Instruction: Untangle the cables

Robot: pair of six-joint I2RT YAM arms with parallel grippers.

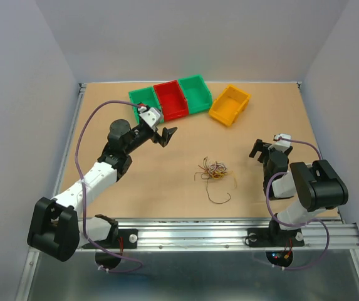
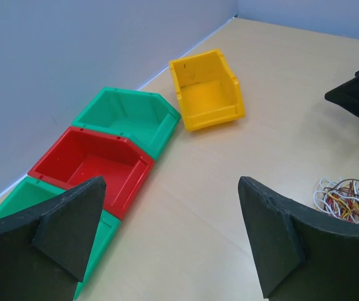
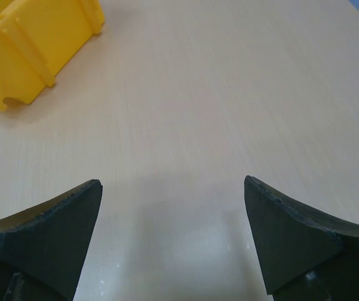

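The cables (image 1: pixel 212 170) form a small loose tangle of thin brown, white, orange and yellow loops on the tabletop between the two arms, with one brown strand trailing toward the near edge. In the left wrist view the cables (image 2: pixel 348 200) lie at the right edge, beyond the right finger. My left gripper (image 1: pixel 160 130) hovers open to the upper left of the tangle, nothing between its fingers (image 2: pixel 170 188). To the right of the tangle, my right gripper (image 1: pixel 268 146) is open and apart from it. Only bare table shows between its fingers (image 3: pixel 172 182).
A row of three bins stands at the back: green (image 1: pixel 143 99), red (image 1: pixel 170 100) and green (image 1: pixel 195 94). A yellow bin (image 1: pixel 229 105) sits angled to their right and also shows as the yellow bin (image 3: pixel 29 44) in the right wrist view. Purple arm cables loop beside both arms.
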